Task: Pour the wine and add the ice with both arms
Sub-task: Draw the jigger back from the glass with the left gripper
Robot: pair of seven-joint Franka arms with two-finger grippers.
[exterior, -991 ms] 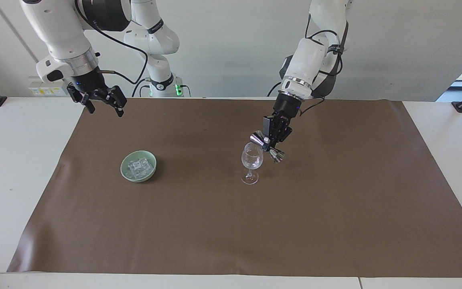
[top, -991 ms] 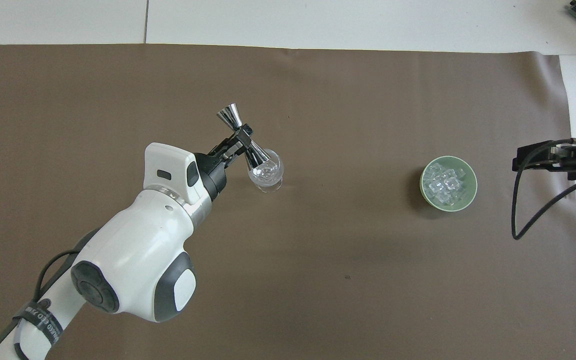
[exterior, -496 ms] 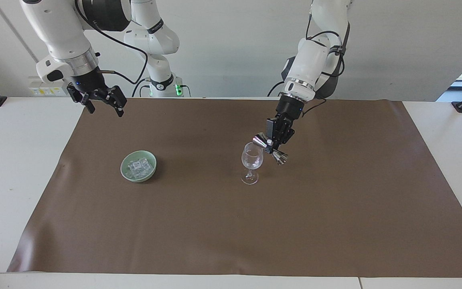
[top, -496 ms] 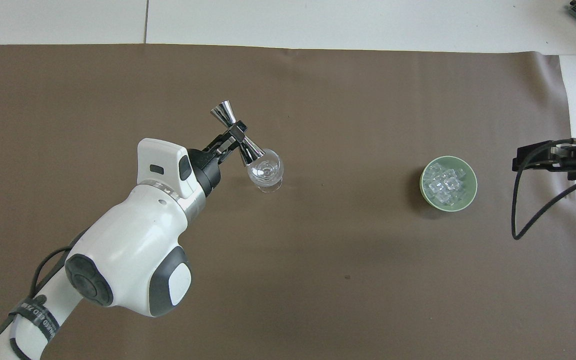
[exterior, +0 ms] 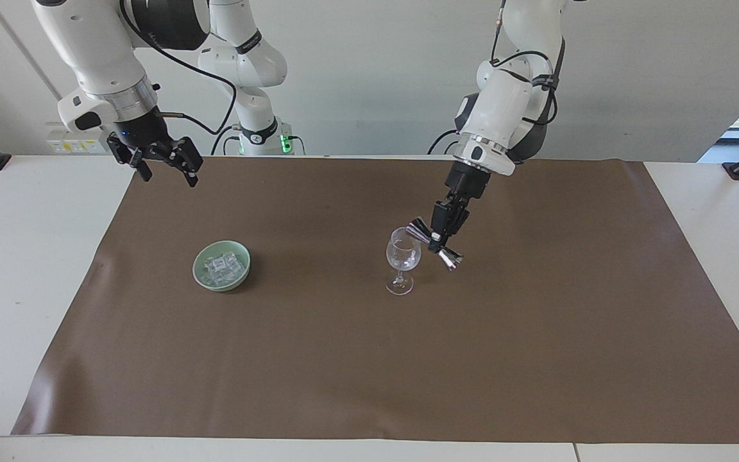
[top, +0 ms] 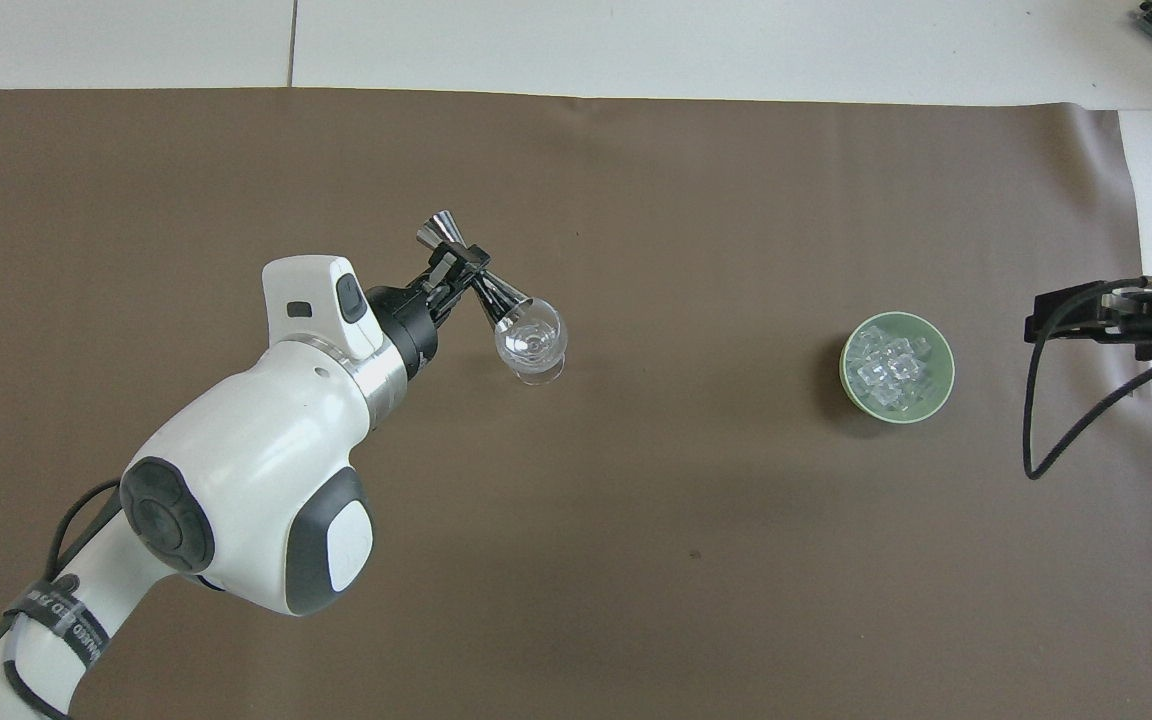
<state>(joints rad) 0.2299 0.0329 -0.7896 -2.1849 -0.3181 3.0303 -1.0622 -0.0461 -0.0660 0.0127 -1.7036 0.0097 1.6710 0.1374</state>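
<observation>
Facing view: right gripper (exterior: 163,165) waited with jaws spread wide over the brown mat's (exterior: 536,333) edge. Glassy ice (exterior: 220,267) cubes sat in a smooth pale green bowl (exterior: 237,274) — then a clear stemmed glass (exterior: 403,258), and the left gripper (exterior: 439,233) clenched on a shiny double-cone jigger (exterior: 434,242), tilted at the rim.

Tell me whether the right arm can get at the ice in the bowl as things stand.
Probably yes. The right claw hangs open over the table's edge at its own end, with nothing between it and the ice lying uncovered in the green bowl. The left claw, shut on the jigger, is off by the glass.
</observation>
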